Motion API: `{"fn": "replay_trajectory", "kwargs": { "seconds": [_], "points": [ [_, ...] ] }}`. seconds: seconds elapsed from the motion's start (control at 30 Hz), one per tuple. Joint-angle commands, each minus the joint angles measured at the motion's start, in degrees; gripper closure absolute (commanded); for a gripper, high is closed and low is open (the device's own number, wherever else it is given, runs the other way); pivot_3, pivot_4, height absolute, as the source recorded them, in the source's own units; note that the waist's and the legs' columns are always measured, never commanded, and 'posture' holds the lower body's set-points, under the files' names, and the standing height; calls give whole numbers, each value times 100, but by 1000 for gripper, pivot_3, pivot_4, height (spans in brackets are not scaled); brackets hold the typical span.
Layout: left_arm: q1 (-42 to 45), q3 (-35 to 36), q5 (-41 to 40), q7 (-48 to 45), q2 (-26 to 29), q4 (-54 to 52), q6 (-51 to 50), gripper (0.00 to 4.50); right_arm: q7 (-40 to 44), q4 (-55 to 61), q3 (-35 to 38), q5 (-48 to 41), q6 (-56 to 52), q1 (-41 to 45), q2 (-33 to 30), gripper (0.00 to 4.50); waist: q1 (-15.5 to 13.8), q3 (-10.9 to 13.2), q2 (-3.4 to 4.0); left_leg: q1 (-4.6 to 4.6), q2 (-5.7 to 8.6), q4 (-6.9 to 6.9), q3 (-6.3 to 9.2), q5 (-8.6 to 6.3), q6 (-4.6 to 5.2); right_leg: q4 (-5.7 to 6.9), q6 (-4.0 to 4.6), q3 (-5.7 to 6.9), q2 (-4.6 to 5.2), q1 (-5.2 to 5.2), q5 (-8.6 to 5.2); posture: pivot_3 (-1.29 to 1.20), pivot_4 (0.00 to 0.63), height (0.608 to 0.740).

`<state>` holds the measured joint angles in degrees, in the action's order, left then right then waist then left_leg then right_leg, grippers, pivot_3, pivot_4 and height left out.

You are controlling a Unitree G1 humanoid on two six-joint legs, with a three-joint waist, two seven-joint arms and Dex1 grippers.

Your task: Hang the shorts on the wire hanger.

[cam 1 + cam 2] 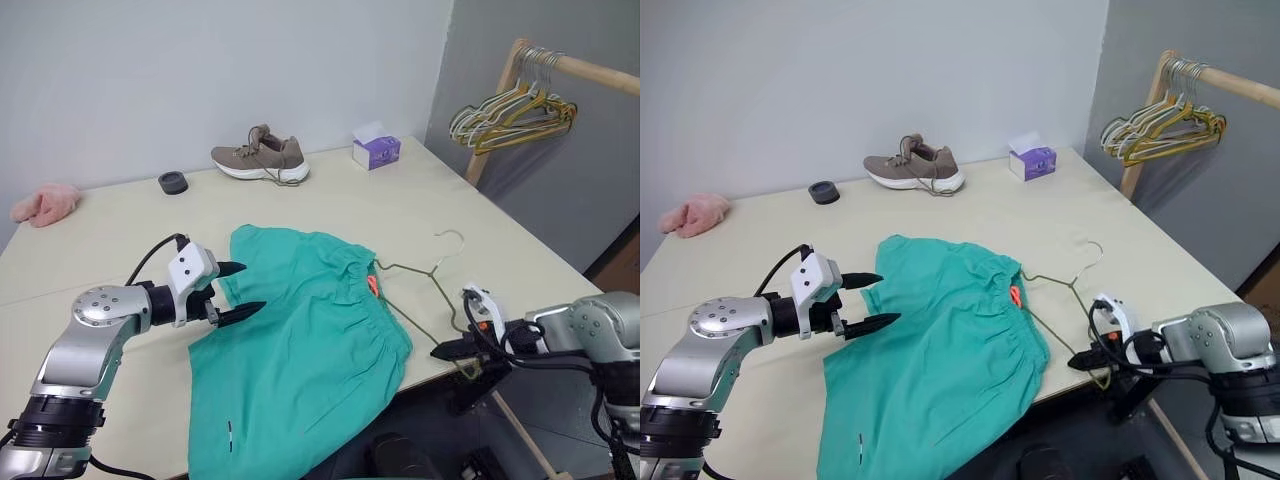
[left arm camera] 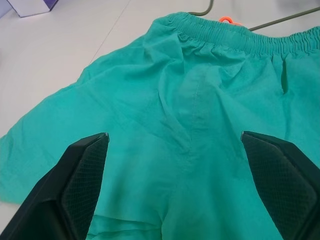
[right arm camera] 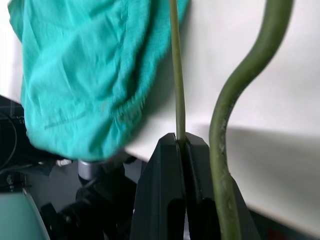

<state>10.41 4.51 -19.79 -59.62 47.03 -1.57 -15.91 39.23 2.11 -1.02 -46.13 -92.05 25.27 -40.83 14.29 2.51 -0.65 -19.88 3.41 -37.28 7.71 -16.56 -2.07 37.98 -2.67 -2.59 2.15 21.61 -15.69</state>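
The teal-green shorts [image 1: 300, 340] lie flat on the table [image 1: 120, 250], waistband toward the right, with one leg drooping over the front edge. An orange tag [image 1: 372, 284] sits at the waistband. The olive wire hanger [image 1: 405, 268] lies just right of the waistband, hook pointing away, and one side of it runs under the cloth. My right gripper [image 1: 437, 352] is at the table's front right edge, shut on the hanger's wire [image 3: 176, 75]. My left gripper [image 1: 255, 287] hovers open over the shorts' left part, its fingers [image 2: 85, 185] spread above the cloth [image 2: 200, 75] and holding nothing.
A brown shoe [image 1: 262, 157], a purple tissue box [image 1: 376, 150] and a small black round thing [image 1: 173, 182] stand along the far side. A pink fluffy item [image 1: 45, 203] lies far left. A wooden rack with several hangers [image 1: 515, 110] stands beyond the table's right corner.
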Motion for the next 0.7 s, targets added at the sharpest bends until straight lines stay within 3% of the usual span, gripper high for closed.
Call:
{"fn": "replay_trajectory", "kwargs": {
  "seconds": [0.03, 0.2, 0.4, 0.7],
  "points": [
    [112, 198, -153, 3, -14, -127, -38, 24, -37, -263, -78, 119, -25, 480, 175, 4500, 0, 0, 0, -2, 0, 1, 0, 0, 0, 0, 0, -1, 0, 2, 0, -273, 0, 740],
    [80, 301, -257, 109, -63, -203, -175, 24, 94, -296, -380, 248, 268, 927, 299, 4500, -14, 1, 1, -3, 1, 6, 3, 0, 0, 0, 1, -1, 0, 5, 1, -263, 0, 740],
    [181, 622, -549, 292, -128, -194, -508, 24, 327, 495, -794, 414, 988, 1242, 172, 4500, -13, 1, 3, -7, 1, 8, 4, 0, 0, 1, 1, -2, 1, 12, 0, -263, 0, 740],
    [1003, 719, -692, 182, -5, 210, -622, 24, 669, 1801, -1711, 1134, 2310, 1242, -280, 4500, -18, -1, 0, -11, 3, 6, 8, 0, -1, -2, 0, 3, 2, 14, 0, -274, 0, 740]
  ]
}}
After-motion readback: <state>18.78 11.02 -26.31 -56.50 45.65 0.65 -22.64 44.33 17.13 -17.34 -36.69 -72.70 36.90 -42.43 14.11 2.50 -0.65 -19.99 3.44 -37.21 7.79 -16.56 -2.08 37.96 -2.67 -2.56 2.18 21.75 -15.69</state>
